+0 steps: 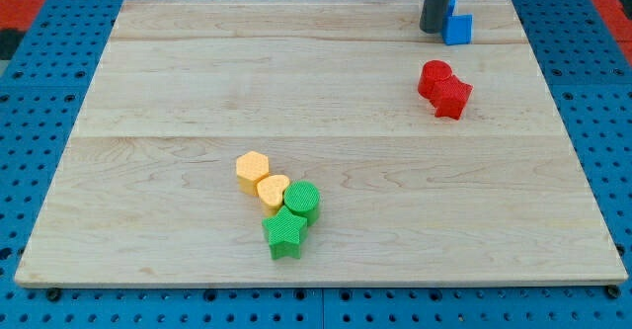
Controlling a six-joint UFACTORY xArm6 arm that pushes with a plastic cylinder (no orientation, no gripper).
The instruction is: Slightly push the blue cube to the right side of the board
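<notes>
The blue cube (458,27) sits near the board's top edge, right of centre, with another blue block (451,4) partly hidden just behind it. My tip (431,31) is on the board right against the cube's left side. The rod rises out of the view's top.
Two red blocks (443,88) lie touching each other below the blue cube. A cluster sits at lower centre: a yellow hexagon (252,169), a yellow heart (272,190), a green cylinder (302,201) and a green star (284,232). The wooden board (178,92) rests on a blue pegboard.
</notes>
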